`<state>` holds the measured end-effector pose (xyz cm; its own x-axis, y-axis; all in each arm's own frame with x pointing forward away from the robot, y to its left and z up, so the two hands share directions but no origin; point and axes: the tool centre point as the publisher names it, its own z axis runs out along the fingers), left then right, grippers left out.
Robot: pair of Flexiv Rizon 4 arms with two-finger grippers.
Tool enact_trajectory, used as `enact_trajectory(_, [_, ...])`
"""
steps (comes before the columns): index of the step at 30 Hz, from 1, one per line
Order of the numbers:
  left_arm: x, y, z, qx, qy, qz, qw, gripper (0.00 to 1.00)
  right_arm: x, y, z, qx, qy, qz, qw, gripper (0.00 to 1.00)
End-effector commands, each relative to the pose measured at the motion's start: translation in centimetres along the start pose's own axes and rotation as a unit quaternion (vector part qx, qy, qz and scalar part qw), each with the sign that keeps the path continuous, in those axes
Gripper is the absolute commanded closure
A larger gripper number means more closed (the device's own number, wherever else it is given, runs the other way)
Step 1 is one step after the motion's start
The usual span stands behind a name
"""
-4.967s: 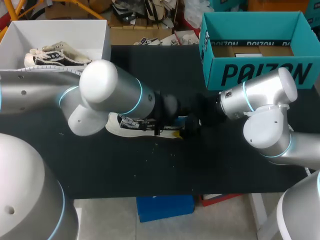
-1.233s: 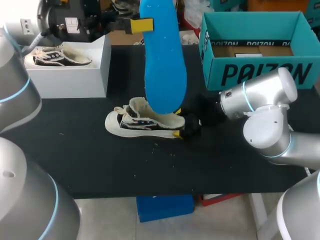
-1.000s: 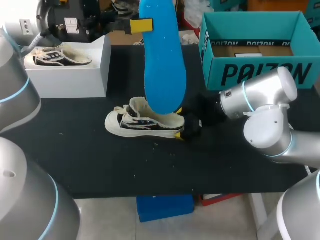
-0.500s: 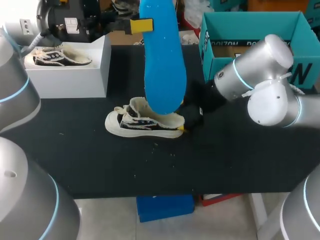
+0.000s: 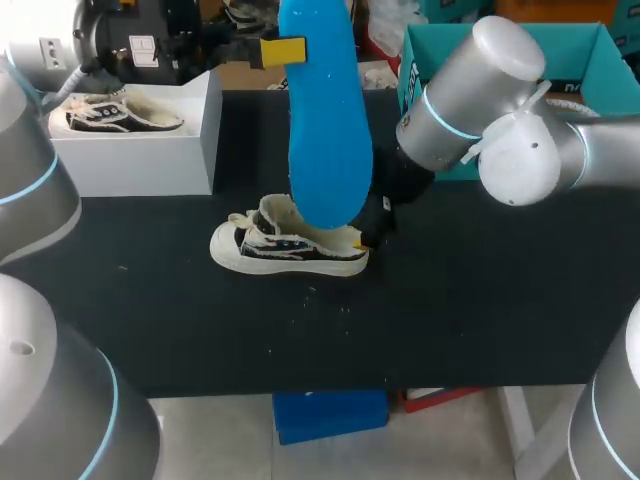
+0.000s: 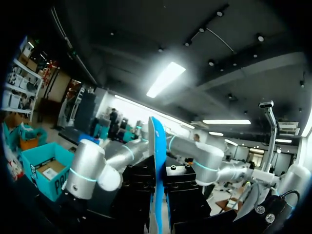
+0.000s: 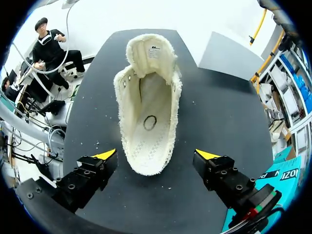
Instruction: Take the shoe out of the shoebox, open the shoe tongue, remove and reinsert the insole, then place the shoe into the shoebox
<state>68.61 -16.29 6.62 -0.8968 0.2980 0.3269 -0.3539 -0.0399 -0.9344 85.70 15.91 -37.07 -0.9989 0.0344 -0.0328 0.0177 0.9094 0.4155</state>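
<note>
A white low-top shoe [image 5: 285,248] stands on its sole on the black table [image 5: 450,300], toe towards my left arm. In the right wrist view the shoe [image 7: 148,112] shows its fleecy inside with no insole in it. The blue insole [image 5: 325,150] hangs upright above the shoe, its lower end well above the shoe's opening. My left gripper [image 5: 290,50] is shut on its top end. In the left wrist view the insole [image 6: 157,161] stands edge-on between the fingers. My right gripper [image 5: 372,225] is open at the heel. Its yellow fingertips [image 7: 105,155] stand either side of the heel without touching.
The teal shoebox [image 5: 412,60] stands open at the back right, partly behind my right arm. A white box [image 5: 150,150] holding another shoe [image 5: 115,110] stands at the back left. Bare black table lies in front of the shoe.
My right arm has lifted a little, its gripper staying at the shoe's heel and opening fully. The left arm and insole have risen above the shoe.
</note>
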Motion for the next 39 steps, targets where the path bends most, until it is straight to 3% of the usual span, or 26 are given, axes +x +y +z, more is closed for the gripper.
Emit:
enact_trajectory(1, [0.0,0.1,0.0,0.000,-0.001,0.000,1.000,1.00,-0.7,0.9,0.2,0.132,0.013,-0.005,0.991,0.00])
enact_trajectory(15, [0.0,0.1,0.0,0.000,-0.001,0.000,1.000,1.00,-0.7,1.9,0.4,0.181,0.025,-0.007,0.983,0.00])
enact_trajectory(39, [0.0,0.1,0.0,0.000,-0.001,0.000,1.000,1.00,0.5,2.4,0.9,0.196,0.007,0.008,0.981,0.00])
